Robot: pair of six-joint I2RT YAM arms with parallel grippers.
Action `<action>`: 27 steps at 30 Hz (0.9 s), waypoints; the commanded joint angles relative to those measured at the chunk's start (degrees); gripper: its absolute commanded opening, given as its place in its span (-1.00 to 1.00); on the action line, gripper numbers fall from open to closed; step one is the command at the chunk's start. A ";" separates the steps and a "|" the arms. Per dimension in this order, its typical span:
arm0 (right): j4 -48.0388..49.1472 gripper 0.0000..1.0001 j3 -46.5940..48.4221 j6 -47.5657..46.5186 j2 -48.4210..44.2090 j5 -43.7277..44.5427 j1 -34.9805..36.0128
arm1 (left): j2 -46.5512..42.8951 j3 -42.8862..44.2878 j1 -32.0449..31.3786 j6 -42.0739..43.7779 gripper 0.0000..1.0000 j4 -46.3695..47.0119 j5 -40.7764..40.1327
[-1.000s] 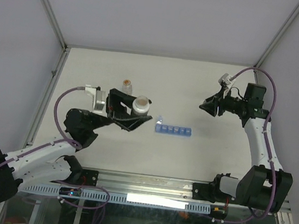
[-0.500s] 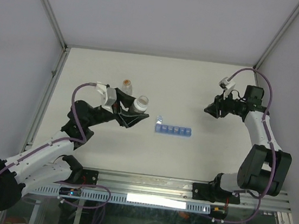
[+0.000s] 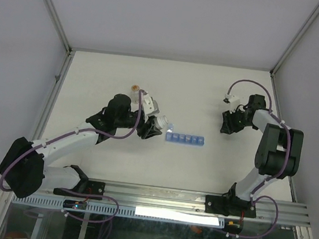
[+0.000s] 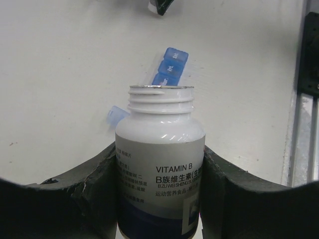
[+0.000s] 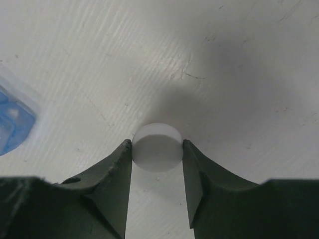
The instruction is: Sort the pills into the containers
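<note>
Near the middle of the table (image 3: 95,76), a little toward its near side, lie the containers (image 3: 185,139) — a narrow blue translucent strip of small square compartments, set in a row from left to right. At the left end of the strip one lid (image 3: 170,126) stands open, tipped toward the far side.

Just left of this end hangs the left gripper (image 3: 149,124). Its fingers are closed on a white bottle (image 3: 159,121), one finger on each side of the body. The bottle has no cap on it and is tilted, with the open mouth pointing right, toward the open compartment. The mouth is well above the strip, and the two do not touch. In the left wrist view the label reads VITAMIN B, and the blue compartments show just beyond the rim of the bottle. Farther to the left and to the far side, a small vial (image 3: 135,87) with orange in it stands apart from the gripper.

To the right of the strip and somewhat farther away, the right gripper (image 3: 226,128) points down at the table, near the right end of the containers but not touching it. Its fingers press on both sides of a white disc (image 5: 157,147), round and flat, low at the table surface — whether it is a cap or a tablet I cannot tell.
</note>
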 commanded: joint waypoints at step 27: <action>-6.22 0.99 0.49 -1.99 -8.16 -16.73 -6.34 | 26.36 25.26 -3.02 24.98 -1.00 -33.60 -6.86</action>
